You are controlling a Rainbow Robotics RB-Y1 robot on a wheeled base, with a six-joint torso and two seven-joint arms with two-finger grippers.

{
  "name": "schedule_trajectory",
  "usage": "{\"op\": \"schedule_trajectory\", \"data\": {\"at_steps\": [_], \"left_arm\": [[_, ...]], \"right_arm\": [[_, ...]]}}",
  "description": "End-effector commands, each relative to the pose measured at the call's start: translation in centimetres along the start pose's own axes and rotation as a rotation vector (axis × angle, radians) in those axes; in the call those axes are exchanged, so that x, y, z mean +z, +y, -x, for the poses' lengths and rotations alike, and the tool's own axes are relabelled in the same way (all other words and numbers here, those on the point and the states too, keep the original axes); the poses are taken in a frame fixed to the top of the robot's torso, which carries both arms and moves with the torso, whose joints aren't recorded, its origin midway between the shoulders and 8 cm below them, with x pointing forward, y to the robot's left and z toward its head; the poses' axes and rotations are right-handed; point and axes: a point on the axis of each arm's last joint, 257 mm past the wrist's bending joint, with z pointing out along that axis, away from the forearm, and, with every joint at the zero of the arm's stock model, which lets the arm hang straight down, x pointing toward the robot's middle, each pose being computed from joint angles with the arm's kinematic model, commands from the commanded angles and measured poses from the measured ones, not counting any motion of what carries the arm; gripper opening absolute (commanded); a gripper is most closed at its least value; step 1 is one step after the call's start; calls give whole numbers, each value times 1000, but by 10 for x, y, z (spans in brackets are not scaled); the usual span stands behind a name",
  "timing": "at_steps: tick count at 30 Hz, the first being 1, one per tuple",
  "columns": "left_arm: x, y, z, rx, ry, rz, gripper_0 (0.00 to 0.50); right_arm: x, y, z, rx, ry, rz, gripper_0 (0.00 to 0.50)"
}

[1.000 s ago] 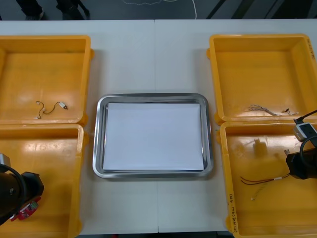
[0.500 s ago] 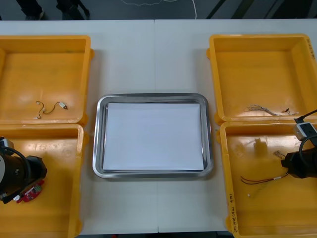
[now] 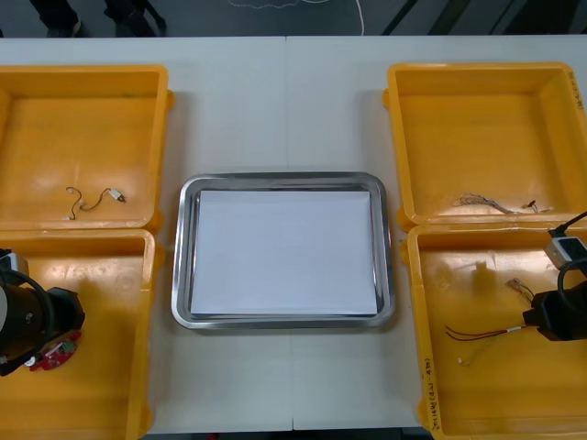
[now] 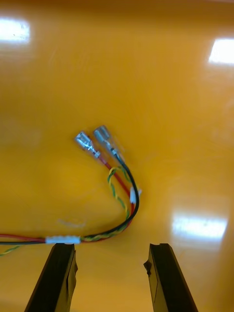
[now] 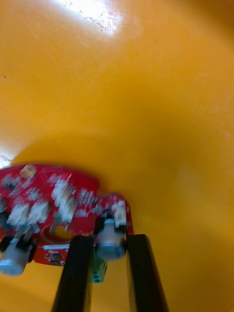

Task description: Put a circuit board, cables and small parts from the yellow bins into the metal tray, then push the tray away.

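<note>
From above, the metal tray (image 3: 284, 178) sits in the middle of the counter (image 3: 284, 101) between four yellow bins, and its inside is white with nothing on it. The far left bin (image 3: 83, 75) holds one short curled cable (image 3: 90, 200) with small metal ends. In the near left bin (image 3: 101, 240) the left gripper (image 3: 50, 339) is low over the floor at the bin's outer side, with the red circuit board (image 3: 58, 356) at its tip. The far right bin (image 3: 477, 73) holds a thin cable (image 3: 491, 203) lying along its near wall. The near right bin (image 3: 417, 330) holds a red and yellow cable (image 3: 481, 332), a small metal part (image 3: 519, 286) a little beyond it, and the right gripper (image 3: 541, 319) at the cable's outer end.

In the right wrist view, the right gripper's fingers (image 4: 61, 273) stand apart with nothing between them. The cable (image 4: 119, 195) lies flat on the bin floor just beyond their tips, red, black and twisted yellow strands bound together. It curves away to two metal terminals (image 4: 92, 139) side by side.

In the left wrist view, the left gripper's fingers (image 5: 78, 273) are open over the round board (image 5: 53, 204) at its edge. A grey cylinder-shaped component (image 5: 111, 239) on the board sits between them. The rest of the board juts out to one side over the bin floor.
</note>
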Motion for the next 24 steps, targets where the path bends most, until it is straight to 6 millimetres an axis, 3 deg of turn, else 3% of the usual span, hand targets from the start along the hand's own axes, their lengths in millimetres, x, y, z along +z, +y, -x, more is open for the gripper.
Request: {"op": "schedule_trajectory", "data": {"at_steps": [1,2,7,15,24], "left_arm": [[-6,-4,12,43,-33,-19,425],[-7,-4,13,43,-37,-19,456],[-12,2,18,36,-48,-14,500],[-19,6,18,33,-52,-12,500],[-24,4,-5,44,-39,-19,500]], "right_arm": [[-30,14,22,131,-55,7,429],[-33,17,22,165,-56,9,430],[-36,23,25,339,-66,27,430],[-27,30,16,678,-32,57,430],[-12,34,2,956,10,81,428]]}}
